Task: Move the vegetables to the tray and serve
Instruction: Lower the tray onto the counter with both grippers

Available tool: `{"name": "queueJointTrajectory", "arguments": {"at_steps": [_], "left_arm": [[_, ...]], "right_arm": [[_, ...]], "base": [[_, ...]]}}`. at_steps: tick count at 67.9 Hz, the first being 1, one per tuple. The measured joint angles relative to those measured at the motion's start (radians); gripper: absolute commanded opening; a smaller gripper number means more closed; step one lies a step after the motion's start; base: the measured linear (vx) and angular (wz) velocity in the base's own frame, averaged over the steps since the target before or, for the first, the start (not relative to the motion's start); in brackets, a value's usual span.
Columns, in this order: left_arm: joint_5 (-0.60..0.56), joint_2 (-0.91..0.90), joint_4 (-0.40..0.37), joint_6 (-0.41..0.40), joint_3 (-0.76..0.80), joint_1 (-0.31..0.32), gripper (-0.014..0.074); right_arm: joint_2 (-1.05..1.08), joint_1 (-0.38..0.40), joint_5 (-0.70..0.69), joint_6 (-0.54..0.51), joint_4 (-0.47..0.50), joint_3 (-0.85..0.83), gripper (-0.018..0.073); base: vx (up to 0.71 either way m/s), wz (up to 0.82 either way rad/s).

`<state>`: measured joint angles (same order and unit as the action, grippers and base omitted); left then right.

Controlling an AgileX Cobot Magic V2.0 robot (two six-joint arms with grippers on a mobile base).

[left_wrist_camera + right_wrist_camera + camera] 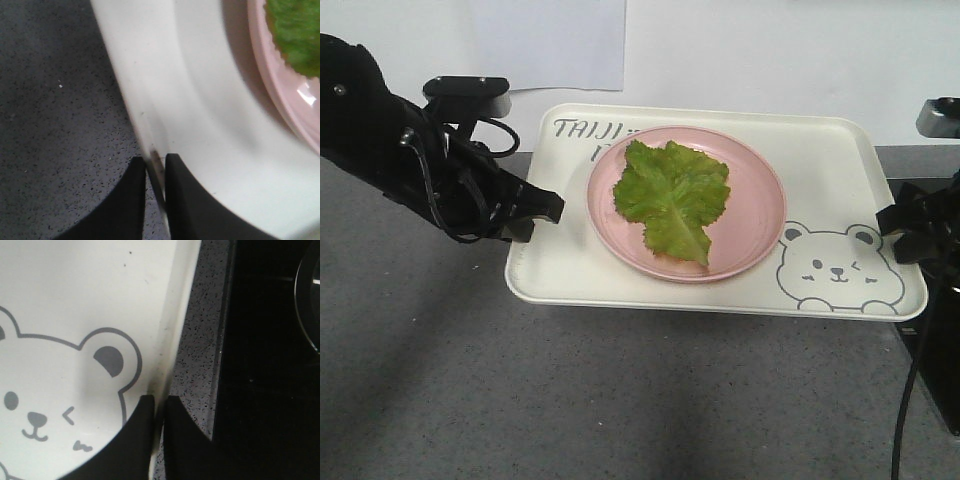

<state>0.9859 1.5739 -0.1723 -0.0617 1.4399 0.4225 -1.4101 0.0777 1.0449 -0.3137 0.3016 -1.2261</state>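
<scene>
From the front, the grey speckled table [570,400] lies closest. Above it, both grippers hold up the cream rectangular plastic tray [570,270] with rounded corners, its long side running left to right. A winking bear drawing [840,270] is in its near right corner, and grey letters are at the far left. A round pink plate [755,215] rests on the tray. The bright green ruffled lettuce leaf [672,198] lies on the plate, with its long way running from back to front and its narrow end pointing near and a bit right. The left gripper [542,208] is at the tray's left edge. The right gripper [900,225] is at its right edge.

In the left wrist view, the two black fingers [130,200] are almost closed, pinching the tray's thin rim [152,150]. It is a bit blurry.

In the right wrist view, the black fingers [137,440] pinch the rim [165,365] beside the bear's ear.
</scene>
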Motion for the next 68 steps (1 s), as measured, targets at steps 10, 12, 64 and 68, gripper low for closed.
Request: {"name": "queueJointTrajectory", "arguments": {"at_steps": [10,12,64,68], "left_arm": [[0.000,0.000,0.000,0.000,0.000,0.000,-0.0006],[0.000,0.000,0.000,0.000,0.000,0.000,-0.0006],[0.134,0.000,0.257,-0.072,0.000,-0.006,-0.0006],[0.142,0.000,0.295,-0.084,-0.006,-0.009,-0.0006]], "right_arm": [[0.000,0.000,0.000,0.000,0.000,0.000,-0.0006],[0.000,0.000,0.000,0.000,0.000,0.000,-0.0006],[-0.169,-0.135,-0.116,-0.103,0.123,-0.001,-0.0006],[-0.196,-0.162,-0.147,-0.103,0.123,-0.001,-0.0006]], "base": [[0.00,0.00],[0.00,0.00],[0.00,0.00],[0.00,0.00]]}}
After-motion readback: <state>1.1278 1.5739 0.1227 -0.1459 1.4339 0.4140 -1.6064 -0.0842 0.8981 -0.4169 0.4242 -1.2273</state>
